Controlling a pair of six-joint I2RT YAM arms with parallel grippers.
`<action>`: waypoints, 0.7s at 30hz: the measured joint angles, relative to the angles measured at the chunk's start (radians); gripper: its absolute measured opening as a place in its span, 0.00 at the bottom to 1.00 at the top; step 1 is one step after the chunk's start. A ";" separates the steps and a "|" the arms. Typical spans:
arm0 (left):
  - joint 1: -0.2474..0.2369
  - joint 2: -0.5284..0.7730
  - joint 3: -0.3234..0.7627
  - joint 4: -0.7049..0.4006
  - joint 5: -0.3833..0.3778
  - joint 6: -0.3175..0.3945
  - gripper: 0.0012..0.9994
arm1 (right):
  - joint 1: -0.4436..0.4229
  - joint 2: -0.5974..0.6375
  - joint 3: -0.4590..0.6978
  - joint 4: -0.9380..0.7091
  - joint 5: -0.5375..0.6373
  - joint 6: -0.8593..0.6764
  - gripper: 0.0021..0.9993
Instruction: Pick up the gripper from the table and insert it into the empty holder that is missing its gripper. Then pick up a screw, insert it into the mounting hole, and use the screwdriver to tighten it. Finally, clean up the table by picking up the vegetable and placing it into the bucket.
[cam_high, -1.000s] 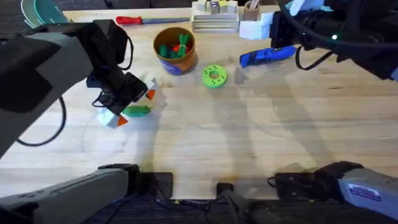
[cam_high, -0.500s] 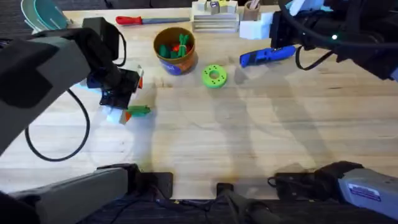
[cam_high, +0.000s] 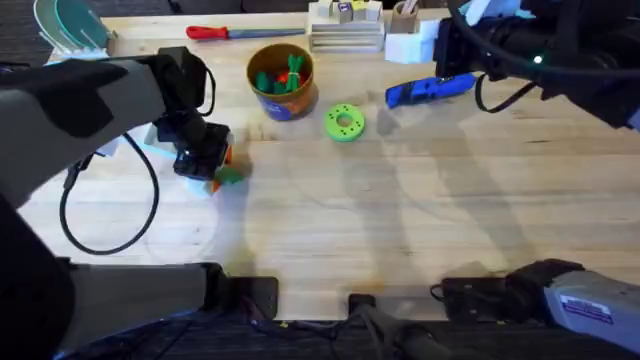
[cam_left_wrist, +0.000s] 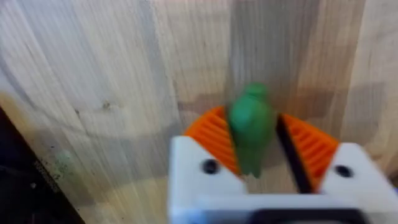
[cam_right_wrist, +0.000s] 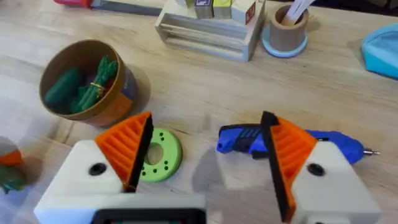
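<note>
The vegetable (cam_high: 230, 176) is a small green pod lying on the wooden table at the left. My left gripper (cam_high: 213, 170) is down over it. In the left wrist view the orange pads (cam_left_wrist: 214, 134) press on both sides of the vegetable (cam_left_wrist: 252, 121), so the gripper is shut on it. The bucket (cam_high: 292, 103), orange-brown with a blue label and a tan rim, stands at the back centre with green toys inside. The blue screwdriver (cam_high: 430, 90) lies at the back right. My right gripper (cam_right_wrist: 206, 124) hangs open above the screwdriver (cam_right_wrist: 245, 140). The loose gripper, holder and screw are out of view.
A green round disc (cam_high: 344, 122) lies just right of the bucket. A red-handled tool (cam_high: 210, 32), a wooden rack (cam_high: 345, 30) and a cup with pens (cam_high: 403, 15) line the back edge. The left arm's cable (cam_high: 100, 235) loops over the table at the left.
My left gripper turned and came down onto the vegetable, and its pads closed on the pod's sides. The right arm has not moved.
</note>
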 joint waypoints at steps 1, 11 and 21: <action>0.000 0.001 0.000 -0.001 0.001 0.000 0.38 | 0.000 0.000 0.000 0.000 0.000 0.000 0.99; 0.002 -0.012 0.050 -0.050 0.059 0.066 0.03 | 0.000 0.000 0.000 0.000 0.000 0.000 0.99; -0.030 -0.060 0.418 -0.134 0.064 0.262 0.03 | 0.000 0.000 0.000 0.000 0.000 0.000 0.99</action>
